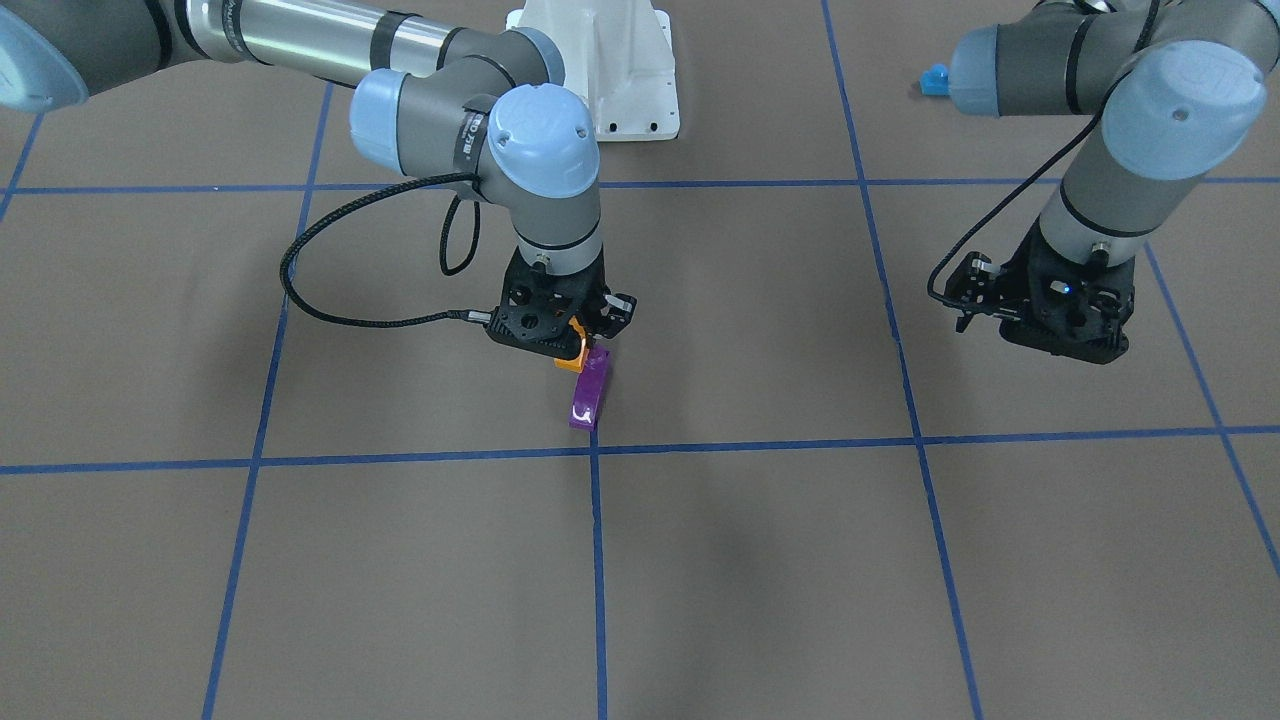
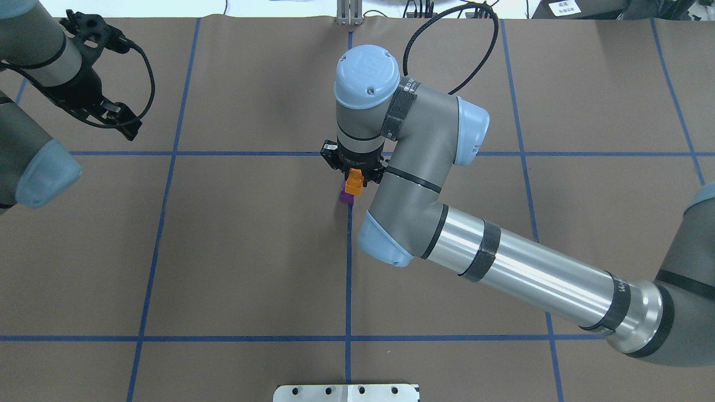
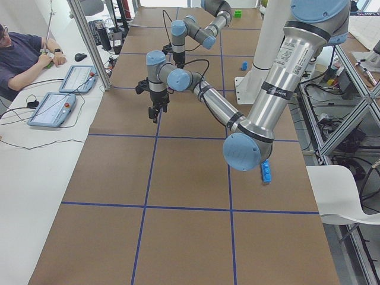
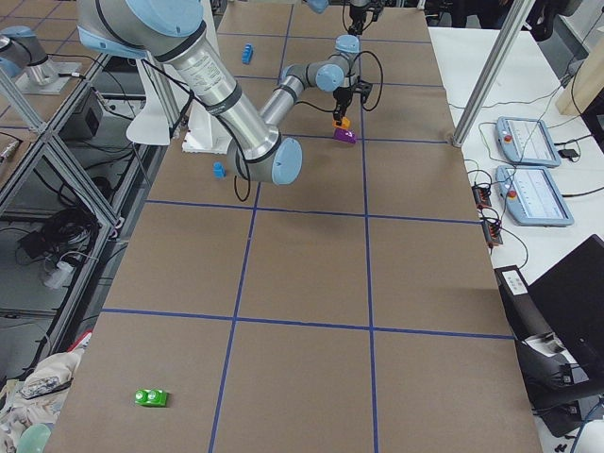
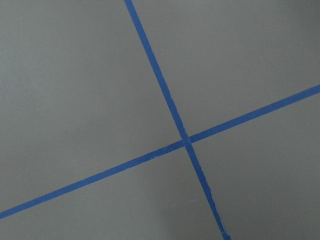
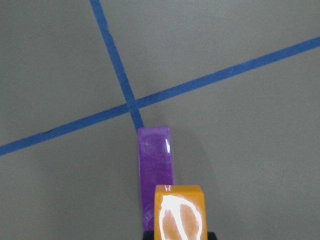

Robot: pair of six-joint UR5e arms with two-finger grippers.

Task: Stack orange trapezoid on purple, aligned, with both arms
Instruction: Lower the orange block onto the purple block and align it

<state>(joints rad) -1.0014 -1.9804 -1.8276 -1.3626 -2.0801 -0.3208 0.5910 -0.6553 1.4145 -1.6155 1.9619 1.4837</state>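
Note:
My right gripper [image 1: 578,342] is shut on the orange trapezoid [image 1: 570,356] and holds it low over the end of the purple brick [image 1: 590,392] nearest the robot. The purple brick lies flat on the brown table by a blue tape crossing. The right wrist view shows the orange trapezoid [image 6: 180,212] overlapping the near end of the purple brick [image 6: 155,165]; I cannot tell whether they touch. The overhead view shows the orange trapezoid [image 2: 354,182] over the purple brick [image 2: 347,196]. My left gripper [image 1: 1062,338] hovers apart at the table's side, looks open and holds nothing; it also shows in the overhead view [image 2: 120,120].
A small blue brick [image 1: 935,80] lies by the right arm. A long blue brick [image 3: 266,172] lies near the left arm's base. A green brick [image 4: 151,397] sits at the table's right end. The white robot base [image 1: 620,70] stands at the back. An operator sits at the side desk.

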